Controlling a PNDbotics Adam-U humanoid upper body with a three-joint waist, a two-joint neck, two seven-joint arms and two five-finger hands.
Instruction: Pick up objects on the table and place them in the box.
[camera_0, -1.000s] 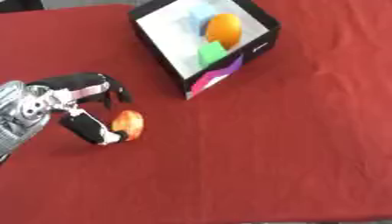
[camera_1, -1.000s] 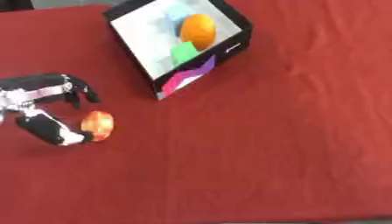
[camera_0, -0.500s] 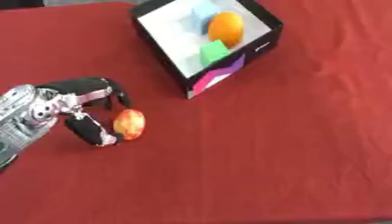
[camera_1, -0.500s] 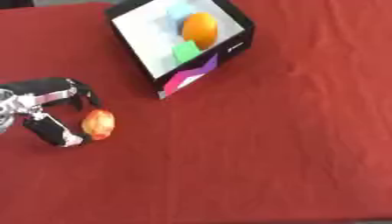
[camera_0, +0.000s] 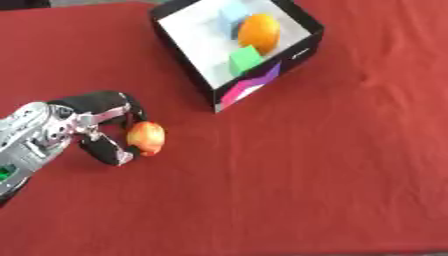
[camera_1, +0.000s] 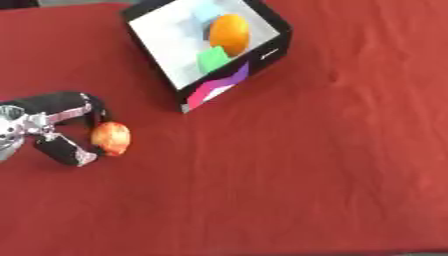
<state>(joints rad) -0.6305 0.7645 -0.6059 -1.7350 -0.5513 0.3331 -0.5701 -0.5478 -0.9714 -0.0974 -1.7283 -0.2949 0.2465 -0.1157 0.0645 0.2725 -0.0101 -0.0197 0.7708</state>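
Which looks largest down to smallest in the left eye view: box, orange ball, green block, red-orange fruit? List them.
1. box
2. orange ball
3. red-orange fruit, held by the left robot hand; close to the ball in size, so this order is unsure
4. green block

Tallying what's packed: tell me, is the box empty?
No. The box holds an orange ball, a green cube and a pale blue block.

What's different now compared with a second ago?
Very little. The left hand remains curled around the orange-red fruit on the red cloth, only slightly lower than before. The box, with its orange and green block, stayed put.
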